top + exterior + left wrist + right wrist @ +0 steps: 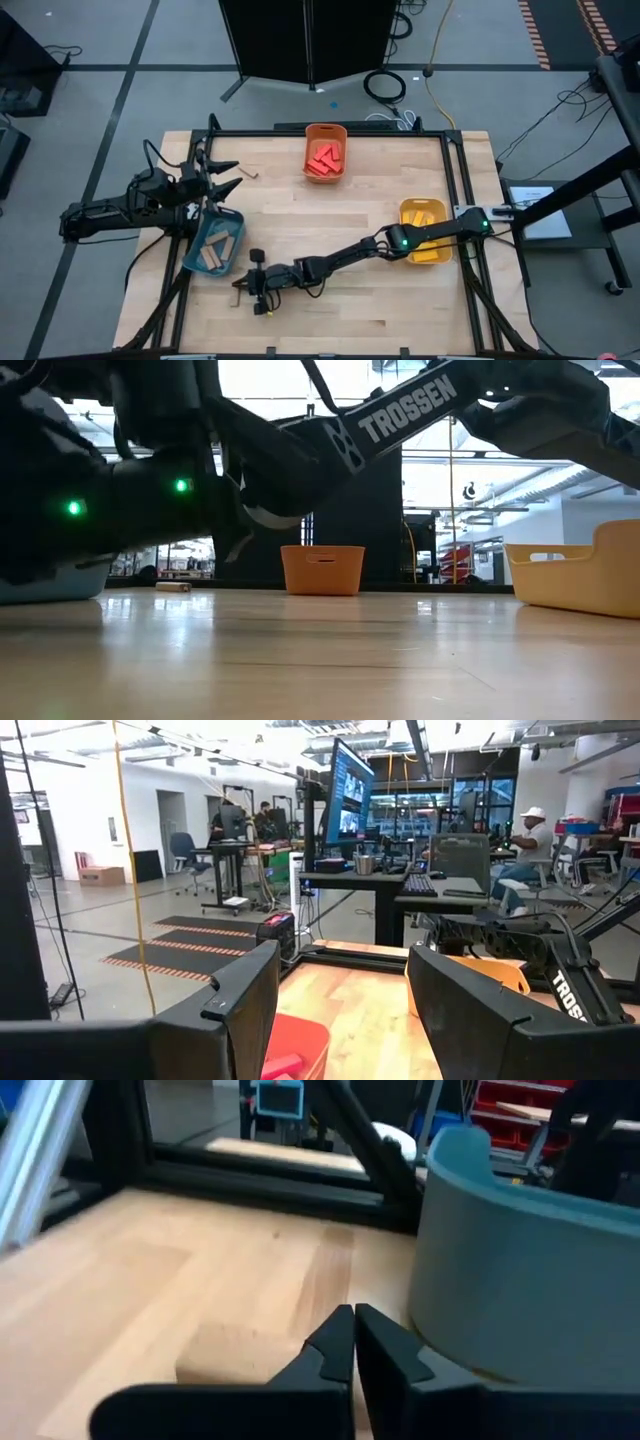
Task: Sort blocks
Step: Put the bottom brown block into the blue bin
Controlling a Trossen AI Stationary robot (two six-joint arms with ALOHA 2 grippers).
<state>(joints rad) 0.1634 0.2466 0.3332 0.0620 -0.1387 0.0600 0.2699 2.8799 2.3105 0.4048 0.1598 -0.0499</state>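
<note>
Right claw [243, 290] sits low in lower-left of high view, fingers pinched together tip to tip in its wrist view, nothing seen between them. Just ahead of tips a tan block [235, 1355] lies flat on the bench [400, 300], beside the fingers, not gripped; its long axis can't be judged. Teal bin [520, 1280] stands close by, wall curving next to the claw.

Left claw [222, 178] hovers at left of frame above teal bin's far end, fingers spread apart, holding nothing.

One more tan block [249, 173] lies alone near bench's upper-left corner, long axis roughly left-right in high view.

Bins: teal bin holds several tan blocks [215, 250], lying at mixed angles. Orange bin [326, 130], top centre, holds red blocks [325, 160], piled, mostly slanting. Yellow bin [425, 210], right of centre, under right arm, holds yellow blocks [427, 218]; count unclear.
</note>
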